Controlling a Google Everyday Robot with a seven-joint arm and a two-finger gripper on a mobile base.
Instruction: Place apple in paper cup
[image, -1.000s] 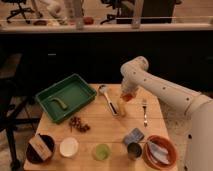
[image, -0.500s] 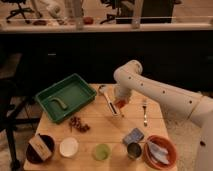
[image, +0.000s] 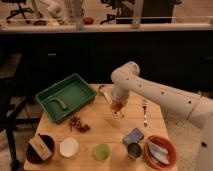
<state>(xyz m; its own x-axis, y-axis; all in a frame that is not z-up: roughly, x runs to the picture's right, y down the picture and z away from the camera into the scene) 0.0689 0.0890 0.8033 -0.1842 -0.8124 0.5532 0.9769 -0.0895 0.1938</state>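
Since the earlier frames the white arm (image: 150, 90) has swung leftward, carrying the gripper (image: 118, 109) a little further left over the wooden table (image: 107, 131). The gripper is clamped narrow on the apple (image: 116, 106), which shows red-orange at its tip, above the tabletop.

Far to the gripper's left and nearer the camera sits a dark bowl (image: 40, 148) with a tan block in it. The green tray (image: 66, 95) lies left of the gripper and slightly farther back, with a small green item (image: 59, 103) inside. The paper cup (image: 68, 147) stands upright, well left of the gripper and nearer the camera, apart from the apple. The grapes (image: 79, 125) lie between that cup and the gripper. The green cup (image: 102, 151) is nearer the camera, just left of the gripper's line.

Right of the gripper and nearer the camera are a blue object (image: 134, 135) and the metal cup (image: 133, 150). A fork (image: 145, 112) lies to its right, and an orange bowl (image: 161, 151) sits farthest right
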